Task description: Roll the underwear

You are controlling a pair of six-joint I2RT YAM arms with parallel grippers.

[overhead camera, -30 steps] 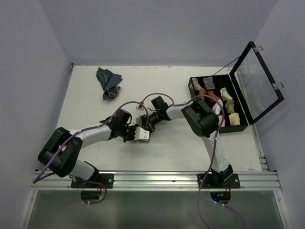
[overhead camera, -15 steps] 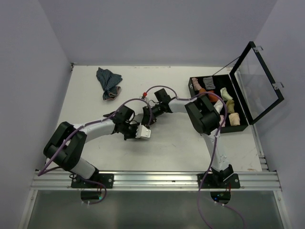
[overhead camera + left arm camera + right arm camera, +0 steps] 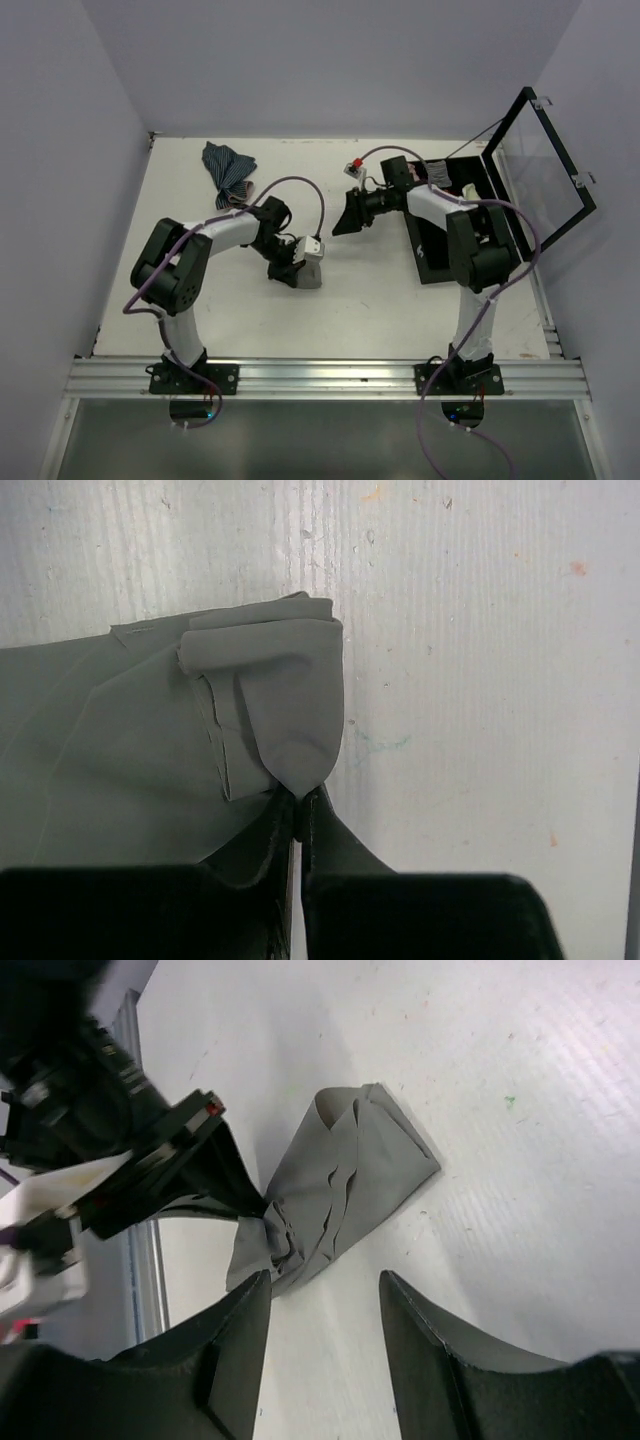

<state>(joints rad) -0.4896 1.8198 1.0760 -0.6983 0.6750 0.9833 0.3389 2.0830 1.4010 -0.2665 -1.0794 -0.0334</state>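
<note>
The grey underwear (image 3: 205,725) lies partly folded near the middle of the white table (image 3: 370,300), with a short rolled flap along its upper edge. In the right wrist view it looks bunched and creased, narrowing to a pinched end. The left gripper (image 3: 299,798) is clamped on that end, its jaws pressed together with a fold of grey fabric between the tips. From above, the left arm curls in from the left and the cloth shows as a pale lump just beyond its fingers.

The right gripper (image 3: 320,1305) stands apart from the underwear, on the side toward the case. Its jaws are spread and nothing is between them.

A black compartment case (image 3: 430,268) sits at the right edge of the table, with its clear lid (image 3: 540,175) swung up and open. The right arm crosses over it and hides most of the compartments. A grey rolled item (image 3: 437,171) shows in a far compartment, with a pale one (image 3: 468,188) beside it. The rest of the contents cannot be made out.

A blue striped cloth (image 3: 228,172) lies crumpled near the far left corner, well apart from both grippers.
</note>
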